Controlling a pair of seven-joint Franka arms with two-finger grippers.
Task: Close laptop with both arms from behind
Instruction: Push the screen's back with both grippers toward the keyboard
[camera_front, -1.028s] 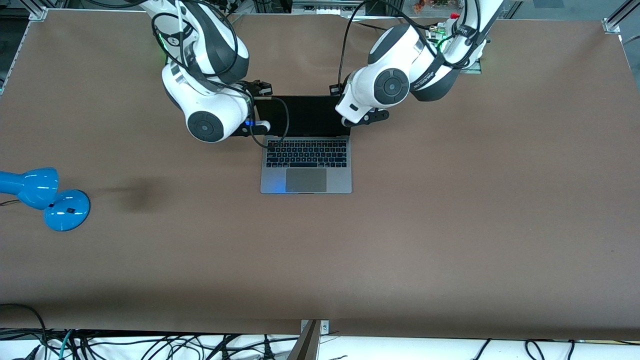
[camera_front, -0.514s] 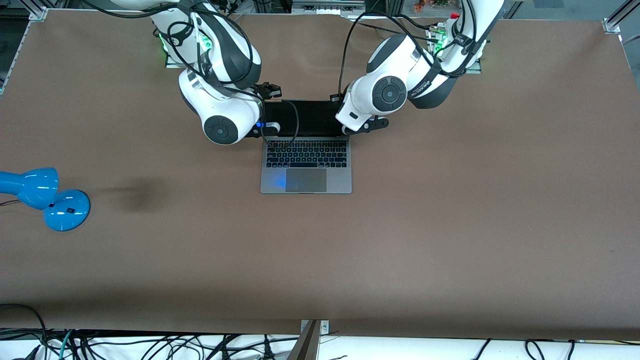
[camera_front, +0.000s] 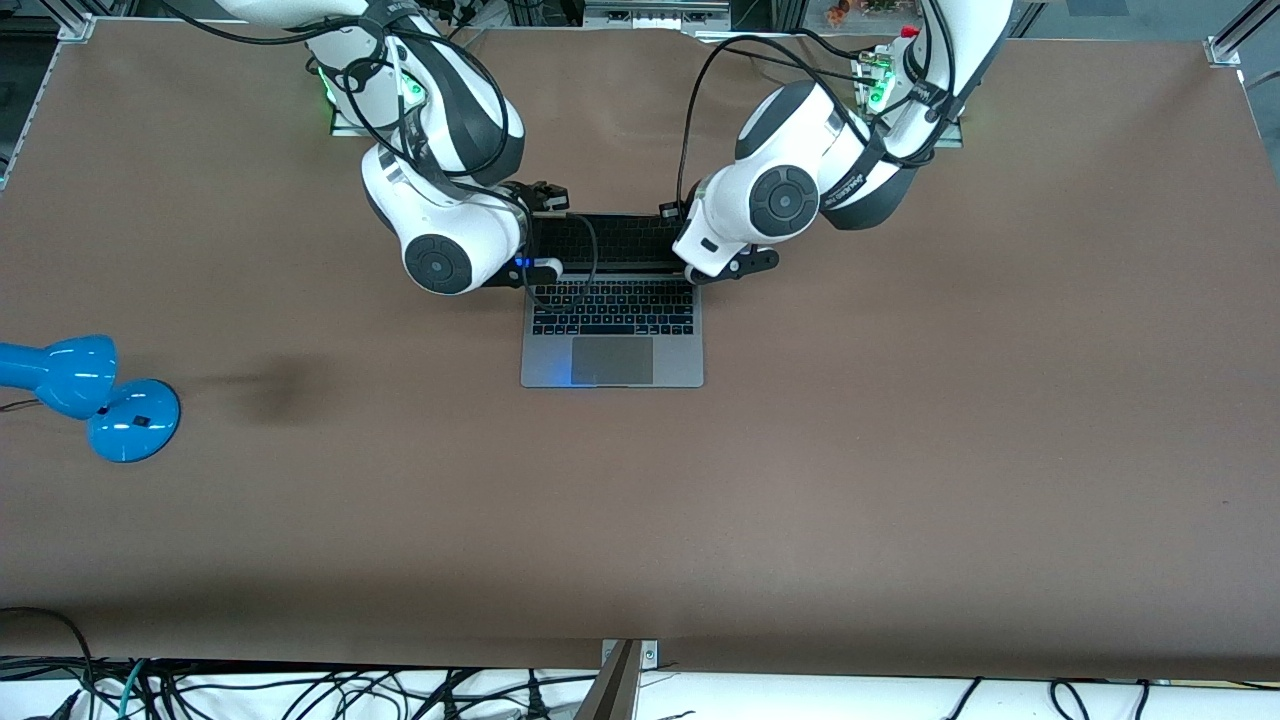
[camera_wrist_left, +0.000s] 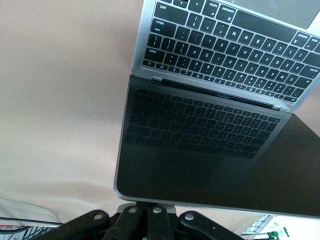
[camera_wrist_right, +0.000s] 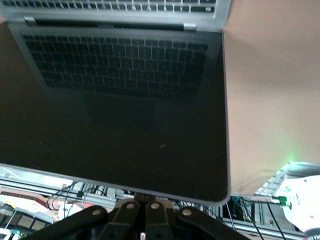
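Wrist views show the laptop (camera_wrist_left: 210, 135) half-lowered, left gripper (camera_wrist_left: 150, 212) and right gripper (camera_wrist_right: 147, 207) fingers closed against its lid's top edge.

Grey laptop (camera_front: 611, 340) with black keys, blue lamp (camera_front: 90, 395), brown table (camera_front: 900, 450).
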